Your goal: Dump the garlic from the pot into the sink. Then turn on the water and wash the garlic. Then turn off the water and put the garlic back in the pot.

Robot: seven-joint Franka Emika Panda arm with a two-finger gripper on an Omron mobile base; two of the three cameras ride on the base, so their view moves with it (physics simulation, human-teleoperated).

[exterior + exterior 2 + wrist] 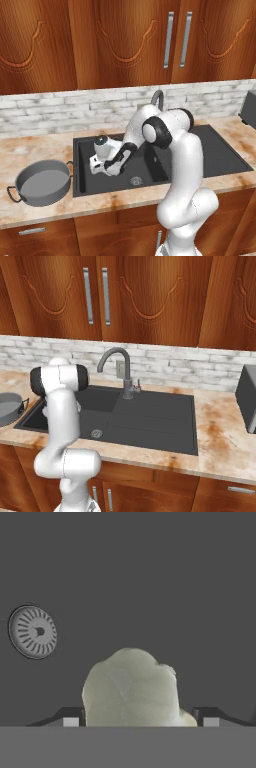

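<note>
The gripper [135, 722] is low in the sink [210, 150], its fingers wide on both sides of the garlic [131, 687], near the drain [33, 632]. The lumpy bulb may slip out if the fingers close off-centre.

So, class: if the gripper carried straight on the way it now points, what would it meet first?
The garlic. In the hand view the bulb sits right between the jaws of the gripper, with the sink floor behind it. Whether the jaws already touch it cannot be told.
</note>
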